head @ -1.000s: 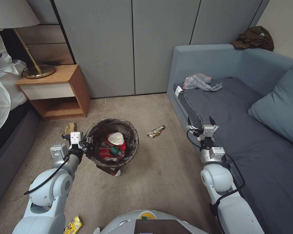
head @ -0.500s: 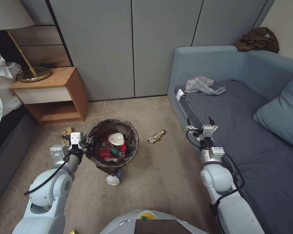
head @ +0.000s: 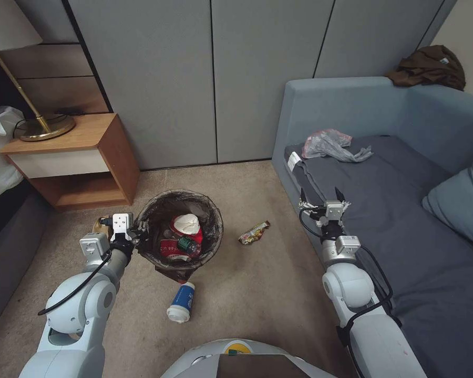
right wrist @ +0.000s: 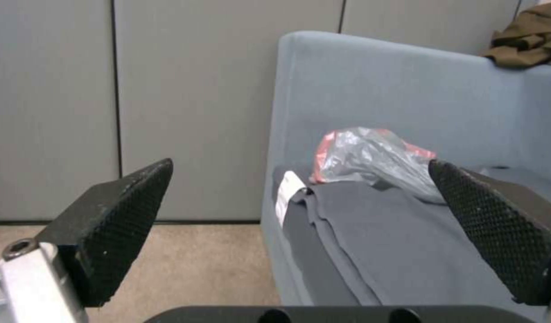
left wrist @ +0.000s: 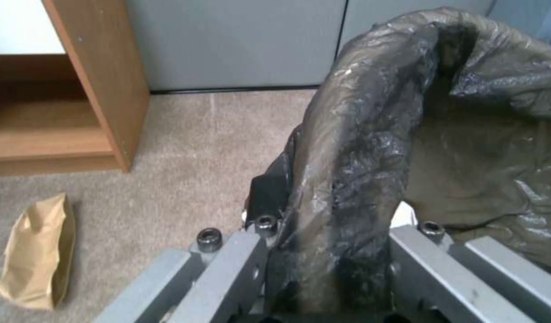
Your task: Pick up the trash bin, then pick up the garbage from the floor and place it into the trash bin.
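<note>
The left claw (head: 136, 234) grips the trash bin's (head: 180, 231) bagged rim; the right claw (head: 326, 195) hangs open. The blue-white cup (head: 182, 302), previously hidden beneath, now lies exposed, reachable.

1 bin (head: 180, 231), 3 floor litter pcs: cup (head: 182, 302), wrapper (head: 254, 232), paper (left wrist: 39, 251).

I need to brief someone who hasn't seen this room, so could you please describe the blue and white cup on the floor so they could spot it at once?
Find the trash bin held at its rim by the left gripper, on the carpet left of the sofa. The blue and white cup lies on its side just in front of it, nearer the robot. Unlike the shiny wrapper, it is cylindrical.
</note>
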Motion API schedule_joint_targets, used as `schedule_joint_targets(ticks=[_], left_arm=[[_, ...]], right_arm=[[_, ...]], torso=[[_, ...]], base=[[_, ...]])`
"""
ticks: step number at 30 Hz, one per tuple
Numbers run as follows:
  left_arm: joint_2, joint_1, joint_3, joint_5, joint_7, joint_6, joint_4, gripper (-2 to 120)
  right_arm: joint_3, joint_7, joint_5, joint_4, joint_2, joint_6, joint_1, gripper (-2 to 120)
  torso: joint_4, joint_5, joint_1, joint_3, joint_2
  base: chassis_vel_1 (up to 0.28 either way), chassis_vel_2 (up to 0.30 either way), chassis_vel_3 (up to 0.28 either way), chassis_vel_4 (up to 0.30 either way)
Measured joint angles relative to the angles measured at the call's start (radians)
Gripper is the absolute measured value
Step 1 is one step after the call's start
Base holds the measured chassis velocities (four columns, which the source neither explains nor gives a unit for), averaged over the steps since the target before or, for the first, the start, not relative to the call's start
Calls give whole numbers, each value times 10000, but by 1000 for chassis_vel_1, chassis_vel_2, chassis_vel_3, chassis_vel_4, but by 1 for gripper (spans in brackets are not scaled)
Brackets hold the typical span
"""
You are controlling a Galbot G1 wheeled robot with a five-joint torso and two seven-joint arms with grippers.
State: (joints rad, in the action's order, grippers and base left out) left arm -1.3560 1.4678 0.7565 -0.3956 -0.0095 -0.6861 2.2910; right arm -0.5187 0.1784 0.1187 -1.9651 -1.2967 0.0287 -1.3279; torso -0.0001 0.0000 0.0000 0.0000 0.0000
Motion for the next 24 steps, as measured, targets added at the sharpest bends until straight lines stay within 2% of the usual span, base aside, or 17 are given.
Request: schedule_joint_targets(ticks=[24], left_arm=[[-23, -40, 32, 3, 18, 33, -135, 5]], right_arm=[[101, 3, -1, 246, -5, -44, 193, 100]], torso=[[0, -1, 0, 0, 0]], base=[[-125, 119, 127, -127]])
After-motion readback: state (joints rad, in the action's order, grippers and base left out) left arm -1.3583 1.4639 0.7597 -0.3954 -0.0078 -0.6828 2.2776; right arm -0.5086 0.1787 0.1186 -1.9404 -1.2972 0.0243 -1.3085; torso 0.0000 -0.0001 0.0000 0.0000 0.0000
